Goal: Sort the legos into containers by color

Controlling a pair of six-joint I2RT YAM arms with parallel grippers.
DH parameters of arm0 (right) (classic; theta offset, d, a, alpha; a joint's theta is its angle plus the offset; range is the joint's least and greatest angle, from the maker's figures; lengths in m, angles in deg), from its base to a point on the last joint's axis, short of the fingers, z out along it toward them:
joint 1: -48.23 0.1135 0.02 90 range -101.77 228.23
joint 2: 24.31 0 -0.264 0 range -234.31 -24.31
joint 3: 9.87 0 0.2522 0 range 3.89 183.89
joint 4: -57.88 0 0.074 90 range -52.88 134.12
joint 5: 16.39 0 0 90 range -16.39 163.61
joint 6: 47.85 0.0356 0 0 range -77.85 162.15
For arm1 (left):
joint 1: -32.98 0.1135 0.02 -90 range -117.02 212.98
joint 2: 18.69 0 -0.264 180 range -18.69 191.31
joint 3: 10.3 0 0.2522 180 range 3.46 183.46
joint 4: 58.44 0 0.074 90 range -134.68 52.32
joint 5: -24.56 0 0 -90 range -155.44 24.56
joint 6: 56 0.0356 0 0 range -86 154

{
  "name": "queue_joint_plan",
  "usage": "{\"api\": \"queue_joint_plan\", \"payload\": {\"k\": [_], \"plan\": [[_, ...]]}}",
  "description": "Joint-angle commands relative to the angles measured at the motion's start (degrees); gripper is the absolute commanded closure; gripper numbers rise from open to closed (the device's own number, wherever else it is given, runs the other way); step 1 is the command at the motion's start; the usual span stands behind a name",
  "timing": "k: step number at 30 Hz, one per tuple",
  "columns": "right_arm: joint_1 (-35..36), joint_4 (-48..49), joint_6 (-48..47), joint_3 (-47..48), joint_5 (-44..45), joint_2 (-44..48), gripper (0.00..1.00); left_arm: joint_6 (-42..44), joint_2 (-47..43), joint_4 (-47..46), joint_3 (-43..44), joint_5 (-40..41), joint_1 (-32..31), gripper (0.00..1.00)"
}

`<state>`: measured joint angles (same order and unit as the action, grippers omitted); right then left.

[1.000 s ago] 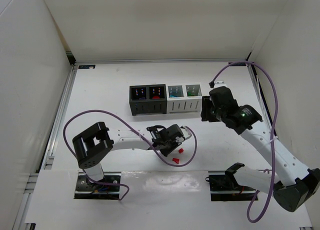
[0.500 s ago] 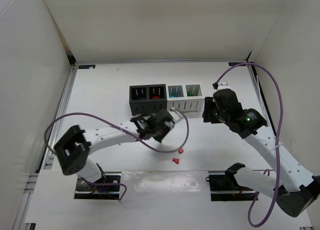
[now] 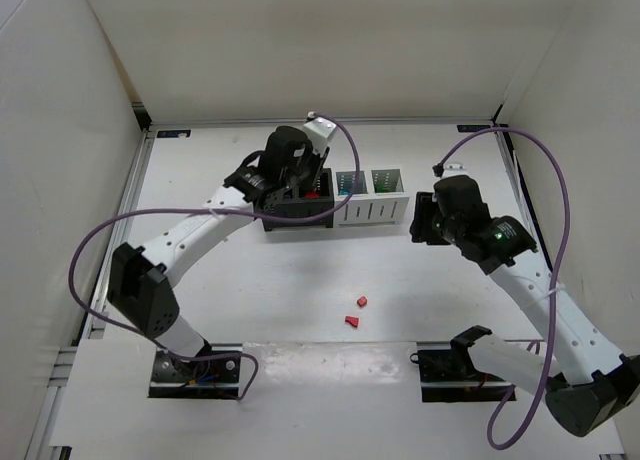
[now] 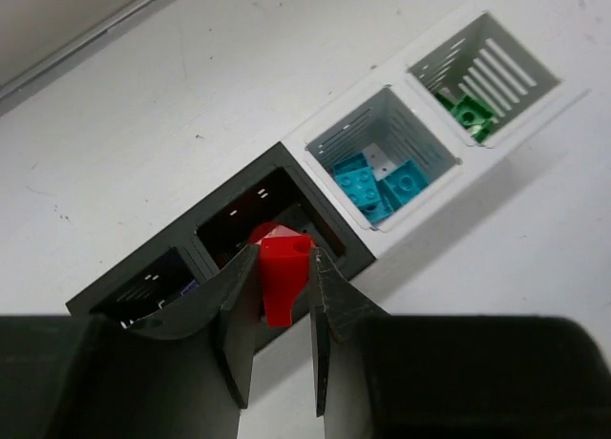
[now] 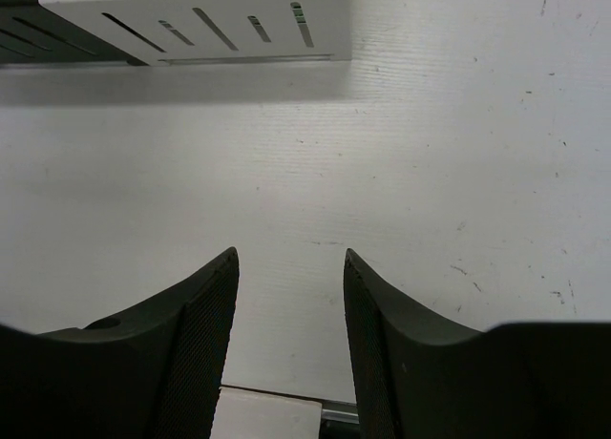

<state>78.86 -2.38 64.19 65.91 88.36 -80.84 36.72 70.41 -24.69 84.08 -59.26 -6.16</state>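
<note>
The left arm reaches out over the row of four bins [image 3: 352,214], and its left gripper [image 4: 284,260] hangs above the second black bin [image 4: 239,210]. Its fingers pinch a red lego brick [image 4: 280,291] between them, held upright over that bin's opening, where more red shows inside. Next along, the first white bin [image 4: 334,138] holds teal bricks [image 4: 377,186], and a green brick [image 4: 468,113] lies in the end white bin [image 4: 477,67]. Two loose red bricks [image 3: 362,302] [image 3: 351,321] lie close together on the white table [image 3: 250,290], well in front of the bins. The right gripper [image 5: 290,256] hovers high beside the white end of the row, fingers spread apart with only bare table between them.
</note>
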Motion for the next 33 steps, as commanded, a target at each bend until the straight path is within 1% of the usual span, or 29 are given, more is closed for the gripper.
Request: {"api": "queue_joint_plan", "payload": {"k": [1, 6, 9, 11, 12, 14, 15, 16, 18, 22, 23, 24, 27, 28, 30, 31, 32, 33], "plan": [[-1.4, 1.6, -0.8, 0.2, -1.5, -0.2, 0.48, 1.7, 2.9, 2.3, 3.3, -3.1, 1.4, 0.74], [-2.7, 1.5, -1.0, -0.4, -2.0, 0.0, 0.48, 2.3, 6.1, 1.9, 3.3, -3.1, 1.6, 0.74], [-3.3, 1.9, -1.4, -0.5, -3.1, -0.4, 0.48, 1.8, 7.3, 2.4, 3.8, -2.1, 1.9, 0.68], [-3.2, 1.8, -1.8, -0.5, -4.0, -0.5, 0.47, 1.1, 7.4, 2.7, 3.8, -2.0, 2.2, 0.57], [-2.9, 1.8, -2.2, -0.5, -3.9, -0.7, 0.47, 0.8, 7.1, 2.6, 3.8, -2.0, 2.0, 0.48], [-1.3, 1.8, -2.3, -0.7, -3.1, -0.9, 0.47, 0.9, 6.9, 2.6, 3.8, -2.1, 2.1, 0.40], [-0.1, 1.6, -2.4, -0.8, -2.8, -0.9, 0.47, 1.0, 6.6, 2.6, 3.8, -2.1, 2.1, 0.37], [1.3, 1.6, -2.4, -0.8, -2.4, -1.1, 0.47, 1.2, 6.4, 2.6, 3.8, -2.0, 2.2, 0.37], [3.6, 0.5, -1.7, -1.1, -0.9, -1.6, 0.45, 1.2, 6.1, 2.2, 3.8, -1.8, 2.3, 0.32], [8.5, -0.5, -0.3, -1.7, 1.4, -2.8, 0.45, 0.1, 6.2, 3.5, 4.3, -1.4, 2.9, 0.32], [11.4, -0.6, -0.2, -1.8, 3.1, -3.4, 0.45, -0.1, 5.9, 3.4, 4.0, -1.7, 3.1, 0.32], [12.2, -1.7, 1.1, -2.0, 3.4, -3.6, 0.45, -0.3, 4.8, 3.0, 1.9, -1.7, 3.1, 0.32], [15.7, -1.1, 0.3, -2.9, 2.6, -5.0, 0.44, -1.7, 1.2, 1.8, -2.9, -1.0, 2.9, 0.32], [16.7, -0.7, 0.4, -3.5, 1.3, -6.1, 0.44, -4.5, -2.3, 1.7, -4.0, -0.6, 3.1, 0.30], [19.6, 0.5, 1.5, -4.5, 0.3, -8.7, 0.44, -7.7, -6.5, 2.2, -9.1, 0.2, 3.0, 0.22], [20.7, 2.6, 1.7, -5.0, -0.2, -9.8, 0.44, -10.2, -9.4, 2.9, -10.6, 0.8, 2.8, 0.11], [23.2, 3.4, 2.1, -5.3, -0.2, -12.8, 0.44, -11.4, -10.9, 3.6, -13.5, 1.3, 2.3, 0.05], [23.9, 4.0, 2.1, -5.6, -1.3, -14.1, 0.44, -13.7, -14.2, 3.9, -16.3, 2.9, 1.4, 0.00]]}}
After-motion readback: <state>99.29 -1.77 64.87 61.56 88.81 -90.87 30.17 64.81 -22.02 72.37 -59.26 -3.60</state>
